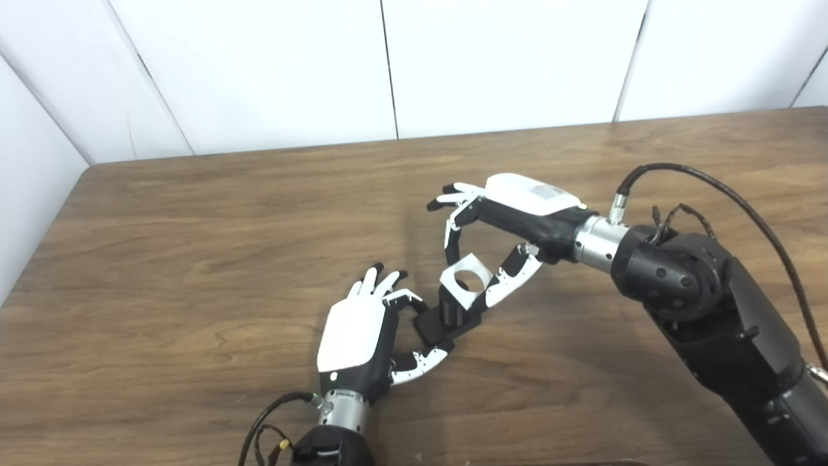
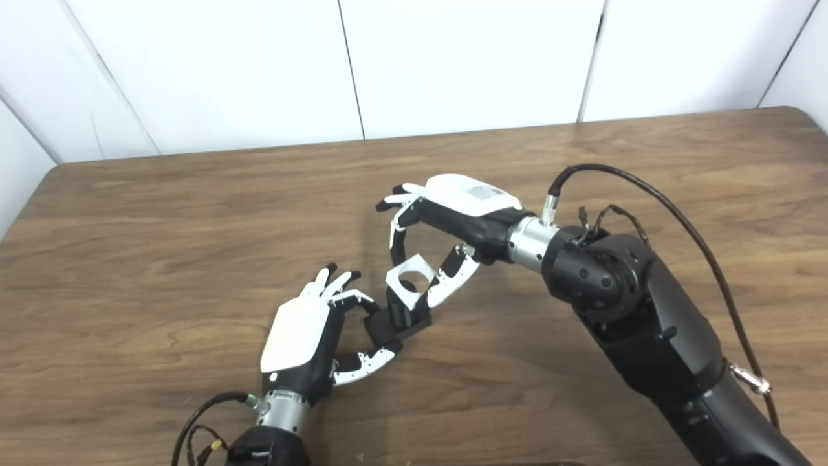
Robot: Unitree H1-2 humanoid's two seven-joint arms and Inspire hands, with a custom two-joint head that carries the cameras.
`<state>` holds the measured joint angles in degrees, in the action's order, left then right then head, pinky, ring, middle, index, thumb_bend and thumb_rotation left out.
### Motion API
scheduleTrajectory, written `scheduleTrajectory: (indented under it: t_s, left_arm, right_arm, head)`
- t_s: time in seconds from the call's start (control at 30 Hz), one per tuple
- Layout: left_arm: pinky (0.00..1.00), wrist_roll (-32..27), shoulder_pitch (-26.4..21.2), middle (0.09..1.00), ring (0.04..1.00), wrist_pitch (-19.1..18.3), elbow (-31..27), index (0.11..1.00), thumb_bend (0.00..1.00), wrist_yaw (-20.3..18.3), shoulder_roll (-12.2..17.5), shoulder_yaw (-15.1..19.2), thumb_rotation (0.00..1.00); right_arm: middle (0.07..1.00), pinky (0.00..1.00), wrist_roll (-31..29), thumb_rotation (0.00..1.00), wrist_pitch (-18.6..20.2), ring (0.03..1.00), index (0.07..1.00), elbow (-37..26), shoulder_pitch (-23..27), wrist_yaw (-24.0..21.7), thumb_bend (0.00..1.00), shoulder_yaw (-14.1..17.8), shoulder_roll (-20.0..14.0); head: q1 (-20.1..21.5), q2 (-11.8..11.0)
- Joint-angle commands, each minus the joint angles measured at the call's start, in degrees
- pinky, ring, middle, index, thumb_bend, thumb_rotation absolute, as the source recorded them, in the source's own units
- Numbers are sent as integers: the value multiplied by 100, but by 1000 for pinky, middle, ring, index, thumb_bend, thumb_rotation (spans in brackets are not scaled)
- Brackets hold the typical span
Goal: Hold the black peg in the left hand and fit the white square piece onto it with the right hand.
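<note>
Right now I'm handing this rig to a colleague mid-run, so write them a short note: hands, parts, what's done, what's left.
Left hand: part open around the base of the black peg, steadying it on the wooden table.
Right hand: shut on the white square piece, pinched between fingers and thumb.
Parts: the piece sits tilted at the top of the peg, its round hole about over the peg's post.
Done: both parts grasped and brought together.
Left: level the piece and press it down. How far it is seated cannot be told. Then release.

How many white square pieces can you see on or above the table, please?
1. The white square piece is held in the right robot hand, on top of the black peg gripped by the left robot hand.
</note>
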<state>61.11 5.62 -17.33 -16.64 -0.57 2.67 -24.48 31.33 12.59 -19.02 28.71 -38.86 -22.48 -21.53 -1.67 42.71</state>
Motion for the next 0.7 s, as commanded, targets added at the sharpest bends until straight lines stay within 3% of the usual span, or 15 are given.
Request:
scheduleTrajectory:
  t_s: [0.0,0.67]
  left_arm:
    - [949,79,-38,911,1000,22,-88,578,541,150,-190,-3,416]
    - [946,285,-68,908,1000,18,-84,579,539,145,-196,-77,397]
  right_arm:
    - [906,855,-6,137,-220,980,489,6,154,206,524,33,63]
    - [913,863,102,138,-380,996,490,236,100,122,525,-204,90]
  head:
    - [-7,11]
    - [-32,41]
